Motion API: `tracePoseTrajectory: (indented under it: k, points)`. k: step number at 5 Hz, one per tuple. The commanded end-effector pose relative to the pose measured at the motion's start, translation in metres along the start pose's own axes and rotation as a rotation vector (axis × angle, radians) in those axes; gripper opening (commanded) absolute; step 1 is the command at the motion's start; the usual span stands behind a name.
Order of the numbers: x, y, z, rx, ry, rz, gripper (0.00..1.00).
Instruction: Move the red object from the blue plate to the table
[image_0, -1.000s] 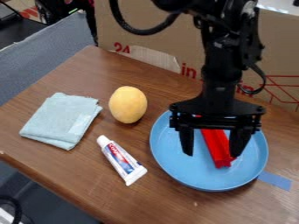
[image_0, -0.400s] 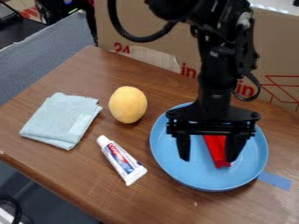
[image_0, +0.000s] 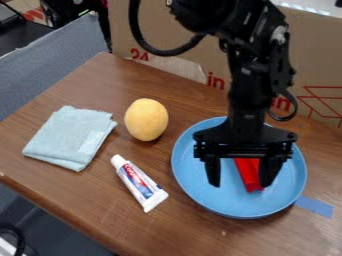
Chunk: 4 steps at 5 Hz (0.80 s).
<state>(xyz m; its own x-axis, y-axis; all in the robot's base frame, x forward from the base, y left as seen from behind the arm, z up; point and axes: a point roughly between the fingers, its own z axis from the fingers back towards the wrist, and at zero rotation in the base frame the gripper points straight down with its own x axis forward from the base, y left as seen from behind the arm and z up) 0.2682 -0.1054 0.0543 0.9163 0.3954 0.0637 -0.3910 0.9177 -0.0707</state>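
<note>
The red object (image_0: 250, 172) is a long red block lying inside the blue plate (image_0: 194, 185) at the right front of the table (image_0: 80, 95). My gripper (image_0: 243, 170) hangs straight down over the plate, open, with one black finger on each side of the block. The fingertips reach down to about the plate's floor. Nothing is gripped. The block's upper end is hidden behind the gripper's body.
A pale yellow ball (image_0: 146, 119) sits just left of the plate. A white toothpaste tube (image_0: 138, 183) lies in front of it, and a pale teal folded cloth (image_0: 70, 136) lies at the left. Cardboard boxes (image_0: 181, 50) stand behind the table.
The gripper has come lower over the plate and shifted slightly left and forward, staying open around the red block. The block has not moved.
</note>
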Motion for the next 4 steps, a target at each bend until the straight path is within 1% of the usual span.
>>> tracePoseTrajectory:
  k: [1, 2, 3, 4]
  points:
    - [0.0, -0.006, 0.015, -0.023, -0.028, 0.002, 1.0]
    - [0.004, 0.001, 0.017, -0.034, -0.019, 0.014, 1.0]
    - [0.016, 0.02, 0.018, -0.046, -0.016, 0.024, 1.0]
    - [0.024, 0.025, 0.022, -0.052, -0.023, 0.029, 1.0]
